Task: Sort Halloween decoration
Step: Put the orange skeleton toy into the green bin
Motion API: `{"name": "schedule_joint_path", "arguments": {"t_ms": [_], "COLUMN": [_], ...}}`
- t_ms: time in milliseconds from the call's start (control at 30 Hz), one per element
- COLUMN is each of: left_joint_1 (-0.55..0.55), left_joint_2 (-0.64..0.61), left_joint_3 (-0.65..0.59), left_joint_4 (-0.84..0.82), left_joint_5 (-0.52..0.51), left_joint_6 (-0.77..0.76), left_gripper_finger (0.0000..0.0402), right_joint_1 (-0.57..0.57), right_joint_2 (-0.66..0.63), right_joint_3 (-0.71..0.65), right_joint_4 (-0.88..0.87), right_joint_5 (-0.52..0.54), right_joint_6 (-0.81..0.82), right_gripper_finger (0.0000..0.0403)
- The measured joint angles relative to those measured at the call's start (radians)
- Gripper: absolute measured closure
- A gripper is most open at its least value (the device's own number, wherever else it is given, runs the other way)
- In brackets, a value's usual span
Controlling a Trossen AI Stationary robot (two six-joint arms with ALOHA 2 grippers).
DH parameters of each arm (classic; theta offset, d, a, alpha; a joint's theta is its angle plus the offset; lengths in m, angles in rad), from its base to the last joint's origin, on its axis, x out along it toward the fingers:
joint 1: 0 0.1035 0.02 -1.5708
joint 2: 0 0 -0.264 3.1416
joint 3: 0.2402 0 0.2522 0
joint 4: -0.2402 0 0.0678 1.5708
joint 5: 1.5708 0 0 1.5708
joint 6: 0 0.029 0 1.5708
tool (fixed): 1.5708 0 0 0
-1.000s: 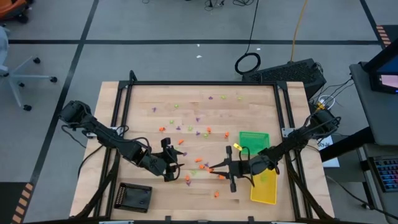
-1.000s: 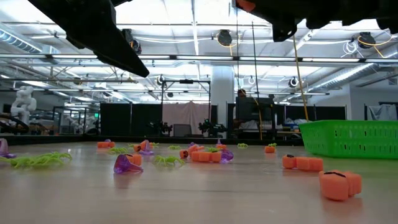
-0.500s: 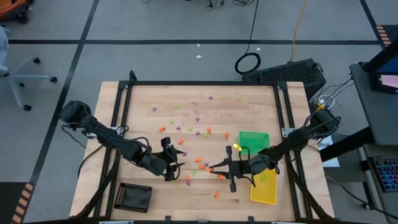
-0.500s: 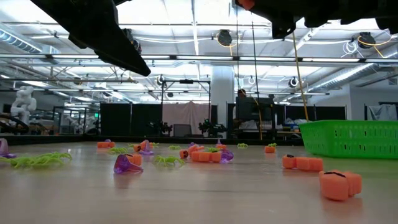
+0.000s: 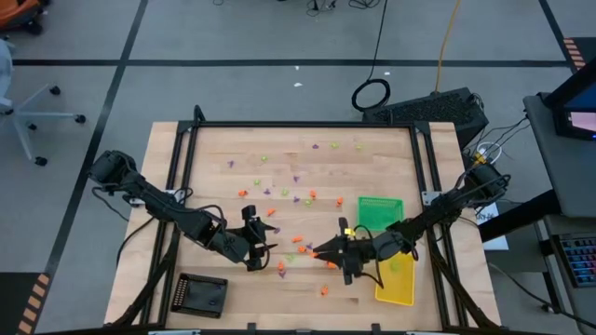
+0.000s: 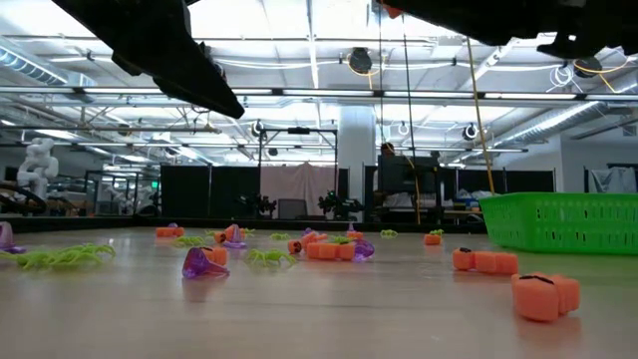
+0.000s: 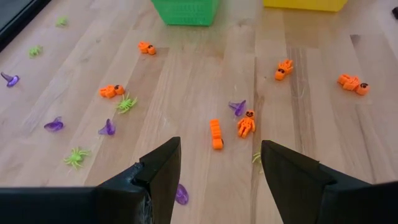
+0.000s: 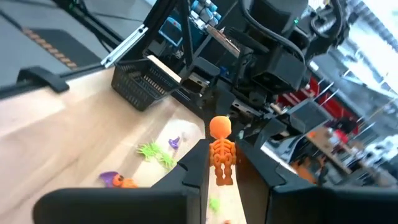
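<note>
Trinkets [image 5: 296, 197] in orange, purple and green lie scattered mid-table in the high view, between the left gripper [image 5: 258, 244] and right gripper [image 5: 321, 251]; green tray [image 5: 380, 212] and yellow tray [image 5: 395, 279] sit at right, black tray [image 5: 202, 295] near left. Low view: small moulded pieces rest flat, apparently light and rigid. Left wrist view: fingers [image 7: 155, 174] spread wide, empty, above an orange skeleton [image 7: 246, 123]. Right wrist view: fingers clamp another skeleton [image 8: 221, 151] by its torso; such thin limbs likely slip, so pinching the torso seems safest.
</note>
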Motion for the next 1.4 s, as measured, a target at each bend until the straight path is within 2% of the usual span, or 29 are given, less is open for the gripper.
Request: {"name": "schedule_joint_path", "arguments": {"t_ms": [533,700,967,1400], "left_joint_1": [0.000,0.000,0.000,0.000], "left_joint_2": [0.000,0.000,0.000,0.000], "left_joint_3": [0.000,0.000,0.000,0.000], "left_joint_4": [0.000,0.000,0.000,0.000], "left_joint_5": [0.000,0.000,0.000,0.000], "left_joint_6": [0.003,0.002,0.002,0.000], "left_gripper_finger": [0.0178,0.0178,0.0178,0.0178], "right_joint_1": [0.000,0.000,0.000,0.000], "right_joint_2": [0.000,0.000,0.000,0.000], "right_joint_3": [0.000,0.000,0.000,0.000], "right_joint_4": [0.000,-0.008,-0.008,-0.009], "right_joint_5": [0.001,0.000,0.000,-0.001], "right_joint_6": [-0.047,0.045,0.066,0.220], "right_gripper_finger": [0.0353,0.0353,0.0353,0.0353]}}
